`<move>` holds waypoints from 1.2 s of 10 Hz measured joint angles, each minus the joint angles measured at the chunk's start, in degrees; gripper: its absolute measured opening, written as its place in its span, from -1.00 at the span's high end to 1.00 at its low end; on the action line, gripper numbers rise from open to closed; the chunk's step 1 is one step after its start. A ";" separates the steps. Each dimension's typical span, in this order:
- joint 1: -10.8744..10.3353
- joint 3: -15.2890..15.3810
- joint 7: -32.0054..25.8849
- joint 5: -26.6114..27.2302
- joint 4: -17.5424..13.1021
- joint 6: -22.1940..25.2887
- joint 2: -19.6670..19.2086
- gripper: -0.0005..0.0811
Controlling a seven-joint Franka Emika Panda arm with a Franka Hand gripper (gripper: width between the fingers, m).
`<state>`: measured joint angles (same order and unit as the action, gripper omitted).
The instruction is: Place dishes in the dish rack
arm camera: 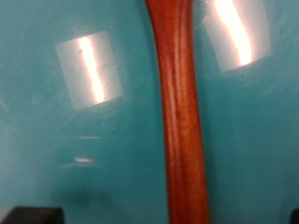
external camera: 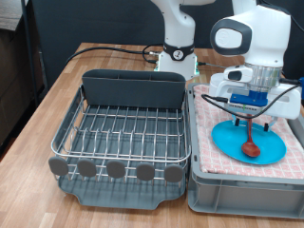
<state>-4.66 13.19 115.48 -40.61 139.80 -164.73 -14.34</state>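
Note:
A light-blue plate (external camera: 228, 141) lies flat on the pink checked towel in the grey crate at the exterior view's right. A reddish-brown wooden spoon (external camera: 250, 144) lies on the plate. My gripper (external camera: 249, 116) hangs low right above the spoon's handle, jaws open and holding nothing. In the wrist view the spoon handle (arm camera: 182, 112) runs across the plate (arm camera: 75, 131), close up, with a dark fingertip (arm camera: 37, 216) at the frame's edge. The silver wire dish rack (external camera: 119, 128) on its dark grey tray stands at the exterior view's left with nothing in it. The white mug is out of view.
The rack has a tall grey caddy (external camera: 133, 88) at its far side and round grey tabs (external camera: 116, 169) along its near side. The grey crate (external camera: 242, 190) with the pink towel (external camera: 207, 112) sits right beside the rack. The robot base (external camera: 176, 57) and cables are behind.

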 joint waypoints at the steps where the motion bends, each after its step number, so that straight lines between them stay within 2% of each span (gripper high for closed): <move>1: 0.00 -0.03 0.00 0.00 0.00 0.00 -0.05 -0.09; 2: 0.00 -0.07 0.00 0.00 0.00 0.00 -0.11 -0.09; 3: 0.00 -0.10 0.07 0.00 0.00 -0.01 -0.17 0.35; 4: 0.00 -0.11 0.28 0.00 0.00 -0.02 -0.23 0.35; 5: 0.00 -0.13 0.66 -0.01 0.00 -0.05 -0.24 0.76; 9: 0.10 0.13 0.39 1.27 0.00 0.90 0.36 0.76; 12: 1.00 1.67 -4.55 8.50 0.45 3.48 4.46 0.76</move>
<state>-3.66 14.86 110.92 -32.11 140.25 -161.25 -9.89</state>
